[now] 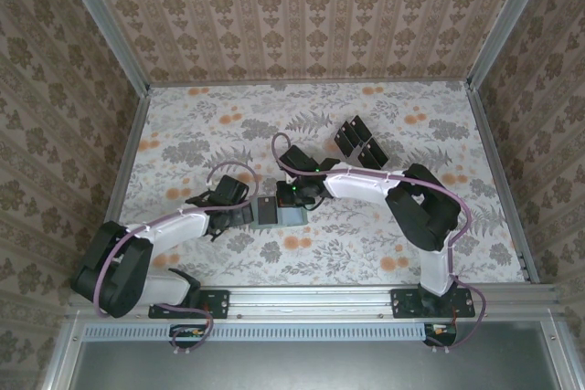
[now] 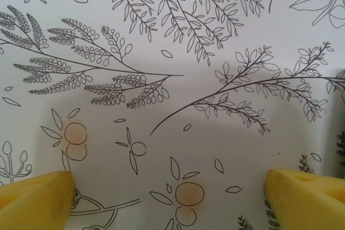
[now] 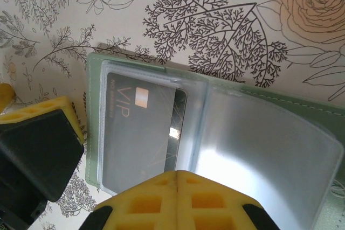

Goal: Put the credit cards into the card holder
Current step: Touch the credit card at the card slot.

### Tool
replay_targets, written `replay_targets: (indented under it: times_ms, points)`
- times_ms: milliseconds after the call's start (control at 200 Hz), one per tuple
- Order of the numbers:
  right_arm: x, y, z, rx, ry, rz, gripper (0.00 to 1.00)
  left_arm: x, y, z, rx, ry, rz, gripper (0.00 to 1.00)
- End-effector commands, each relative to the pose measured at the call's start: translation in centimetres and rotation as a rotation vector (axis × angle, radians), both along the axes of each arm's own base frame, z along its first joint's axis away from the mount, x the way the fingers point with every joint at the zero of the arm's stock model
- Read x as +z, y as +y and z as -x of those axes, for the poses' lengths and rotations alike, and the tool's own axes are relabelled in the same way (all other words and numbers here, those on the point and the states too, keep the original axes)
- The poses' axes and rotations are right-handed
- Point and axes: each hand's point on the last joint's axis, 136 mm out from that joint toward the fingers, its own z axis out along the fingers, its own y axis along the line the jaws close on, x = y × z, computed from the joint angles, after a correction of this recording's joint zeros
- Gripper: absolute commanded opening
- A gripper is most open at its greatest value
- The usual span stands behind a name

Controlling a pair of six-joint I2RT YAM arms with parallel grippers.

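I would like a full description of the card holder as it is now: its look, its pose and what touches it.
The card holder is a sage-green, soft-looking wallet with pale stitching, lying open and flat on the flowered tablecloth. Inside are clear plastic sleeves. A dark card printed VIP sits in one sleeve; the next looks empty and glares with light. The shut right tool overlaps one edge in the right wrist view; real contact is unclear.

Sage-green card holder (image 3: 253, 144) lying open, black VIP credit card (image 3: 140, 133) in its clear sleeve, other cards (image 1: 359, 142) well apart
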Motion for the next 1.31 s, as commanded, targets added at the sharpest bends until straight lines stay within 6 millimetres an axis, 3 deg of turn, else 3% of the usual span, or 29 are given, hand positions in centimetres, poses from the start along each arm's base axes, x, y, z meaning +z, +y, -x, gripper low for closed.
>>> replay_targets:
  times_ms: [0, 725, 1300]
  points:
    - [-0.5, 0.1, 0.0, 0.012, -0.003, 0.038, 0.06, -1.3, -1.5, 0.7, -0.04, 0.05, 0.06, 1.0]
    - [-2.2, 1.3, 0.2, 0.021, 0.031, 0.044, 0.06, -1.8, -1.9, 0.7, -0.048, 0.053, 0.071, 1.0]
    - [-2.4, 2.1, 0.4, 0.03, 0.044, 0.024, 0.05, -2.1, -2.5, 0.8, -0.058, 0.058, 0.074, 1.0]
